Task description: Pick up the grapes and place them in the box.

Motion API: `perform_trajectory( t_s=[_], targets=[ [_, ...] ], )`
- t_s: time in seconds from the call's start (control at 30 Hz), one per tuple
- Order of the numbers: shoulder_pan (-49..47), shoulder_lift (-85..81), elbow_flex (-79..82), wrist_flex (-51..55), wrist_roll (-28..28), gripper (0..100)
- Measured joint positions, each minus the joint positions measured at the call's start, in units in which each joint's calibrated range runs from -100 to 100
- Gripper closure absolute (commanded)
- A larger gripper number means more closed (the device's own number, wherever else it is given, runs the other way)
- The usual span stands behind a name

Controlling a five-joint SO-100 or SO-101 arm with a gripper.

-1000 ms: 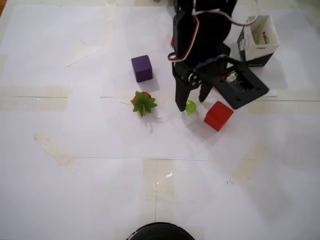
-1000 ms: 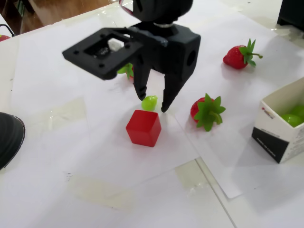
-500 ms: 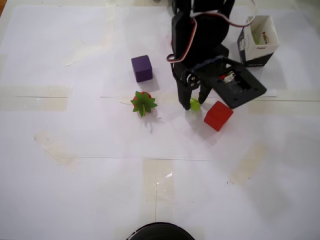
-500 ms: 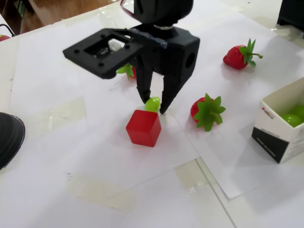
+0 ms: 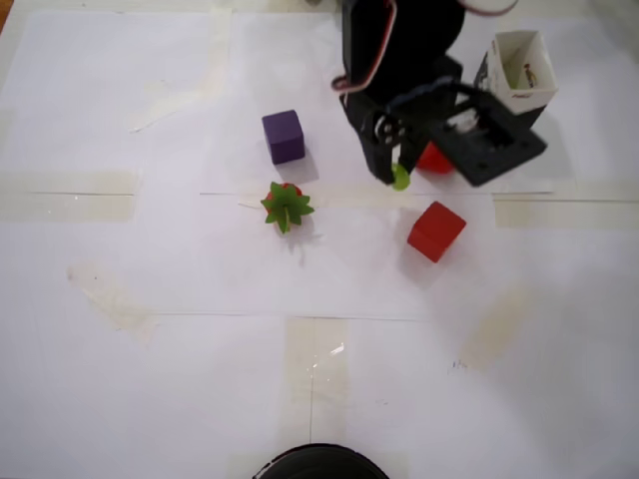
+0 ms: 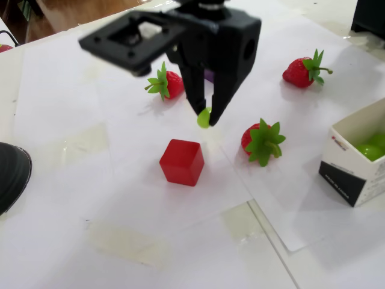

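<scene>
A small light-green grape (image 5: 401, 179) (image 6: 203, 117) hangs in the air, pinched between the black fingertips of my gripper (image 5: 396, 176) (image 6: 206, 120), which is shut on it. It sits above the paper, up and away from the red cube (image 5: 435, 231) (image 6: 181, 161). The box (image 5: 540, 72) (image 6: 351, 174) stands at the top right of the overhead view and at the right edge of the fixed view. More green grapes (image 6: 369, 147) lie inside it.
A purple cube (image 5: 284, 136) and a strawberry (image 5: 287, 206) sit left of the arm in the overhead view. The fixed view shows three strawberries (image 6: 165, 83) (image 6: 261, 139) (image 6: 305, 69). A black round object (image 5: 318, 464) (image 6: 9, 174) lies at the table's edge.
The gripper closed on the grape beside the red cube, then lifted it off the table and carried it toward the back.
</scene>
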Motion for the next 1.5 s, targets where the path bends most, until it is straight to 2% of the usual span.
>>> perform_trajectory(
  t_s=[0.2,0.33,0.63,1.0,1.1,1.33,1.5],
  targets=[
    [-3.0,-13.5,-8.7,21.6,-2.7,100],
    [-10.0,-17.4,-10.0,25.6,-4.5,100],
    [-22.8,-18.8,0.4,15.5,-6.9,100],
    [-24.9,-18.8,14.8,4.6,-7.4,99],
    [-24.8,-18.8,15.9,2.8,-7.4,89],
    [-25.1,-18.8,16.3,0.0,-7.6,75],
    [-27.1,-18.8,16.4,-1.4,-9.2,71]
  ],
)
